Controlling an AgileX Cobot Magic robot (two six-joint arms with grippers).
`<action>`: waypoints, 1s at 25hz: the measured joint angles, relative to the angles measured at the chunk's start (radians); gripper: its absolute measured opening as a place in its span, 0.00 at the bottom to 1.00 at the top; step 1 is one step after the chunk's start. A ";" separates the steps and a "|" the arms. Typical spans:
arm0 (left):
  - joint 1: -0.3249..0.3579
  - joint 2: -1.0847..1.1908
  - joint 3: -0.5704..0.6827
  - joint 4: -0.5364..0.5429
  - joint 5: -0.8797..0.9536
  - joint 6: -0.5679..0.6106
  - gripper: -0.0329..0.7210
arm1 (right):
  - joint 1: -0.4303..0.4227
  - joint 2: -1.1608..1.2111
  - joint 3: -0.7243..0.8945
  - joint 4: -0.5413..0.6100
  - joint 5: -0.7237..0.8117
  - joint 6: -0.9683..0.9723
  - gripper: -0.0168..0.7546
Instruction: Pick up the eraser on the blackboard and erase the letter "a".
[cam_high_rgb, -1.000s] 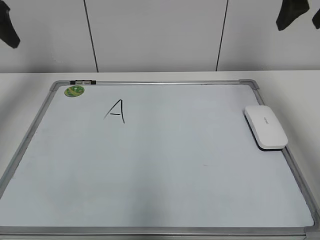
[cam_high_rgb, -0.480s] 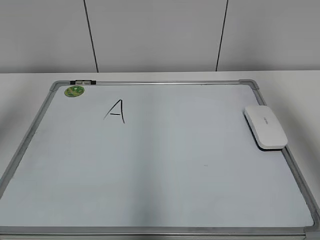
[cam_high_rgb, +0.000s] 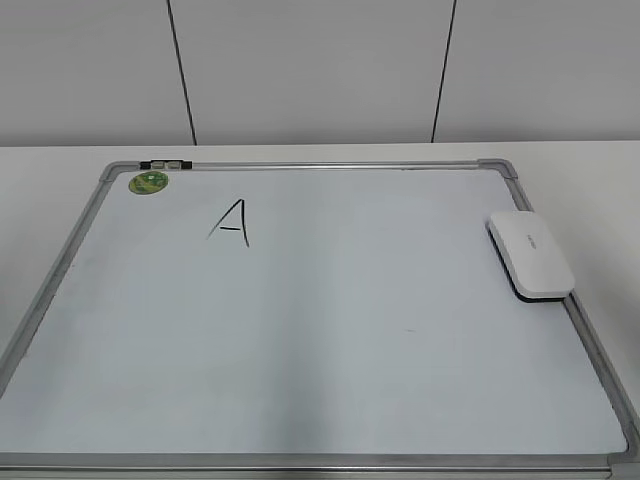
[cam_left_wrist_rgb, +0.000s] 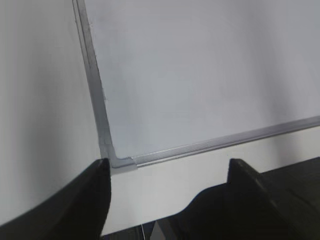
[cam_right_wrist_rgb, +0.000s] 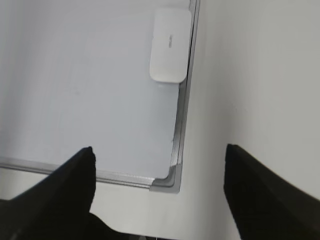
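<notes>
The eraser (cam_high_rgb: 531, 254) lies flat on the blackboard (cam_high_rgb: 320, 340), against its right frame; both sets of jaws are spread wide and empty, the right gripper (cam_right_wrist_rgb: 157, 192) well short of it; left gripper (cam_left_wrist_rgb: 167, 200) over the opposite near corner.

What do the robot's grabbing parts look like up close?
Only the wrist cameras show them. Each gripper, left and right, has two matte black fingers, broad and smooth, tapering toward rounded tips. No cables, markings or arm links are visible.
</notes>
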 joint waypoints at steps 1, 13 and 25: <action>0.000 -0.036 0.039 -0.005 0.000 0.000 0.75 | 0.000 -0.023 0.028 0.002 0.000 0.000 0.79; -0.047 -0.446 0.420 0.032 -0.025 -0.002 0.75 | 0.000 -0.451 0.426 0.031 0.000 0.000 0.79; -0.050 -0.567 0.488 0.143 -0.100 -0.004 0.75 | 0.000 -0.744 0.689 -0.086 -0.105 0.000 0.79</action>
